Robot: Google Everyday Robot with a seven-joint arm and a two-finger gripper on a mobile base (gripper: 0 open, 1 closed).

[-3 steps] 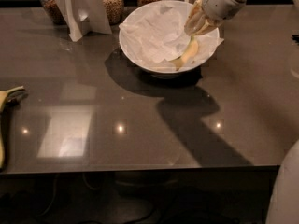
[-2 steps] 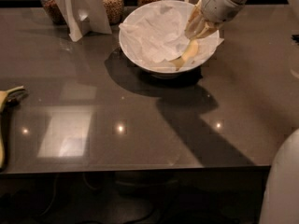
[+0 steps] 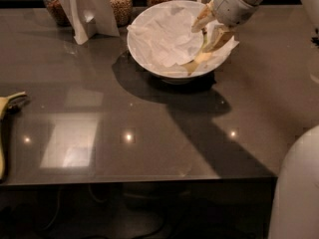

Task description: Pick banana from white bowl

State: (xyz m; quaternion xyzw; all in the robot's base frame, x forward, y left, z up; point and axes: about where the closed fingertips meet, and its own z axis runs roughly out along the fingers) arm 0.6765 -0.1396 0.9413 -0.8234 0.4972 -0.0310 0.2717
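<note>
The white bowl (image 3: 149, 59) stands at the back middle of the dark table, lined with crumpled white paper (image 3: 167, 34). The small pale-yellow banana (image 3: 198, 60) lies inside it against the right wall, its lower end pointing down-left. My gripper (image 3: 212, 29) reaches in from the upper right, over the bowl's right rim. Its tan fingers (image 3: 220, 38) are apart and point down at the banana's upper end. I cannot tell whether they touch the banana. The banana still rests in the bowl.
A larger greenish-yellow banana (image 3: 6, 114) lies at the table's left edge. Glass jars of grains (image 3: 119, 4) and a white folded stand (image 3: 84, 11) are at the back left. My white body (image 3: 299, 193) fills the lower right. The table's front edge (image 3: 139, 179) runs across below.
The gripper has stayed over the banana's upper end with barely any shift. The banana has not moved. My white body at the lower right takes up more of the view.
</note>
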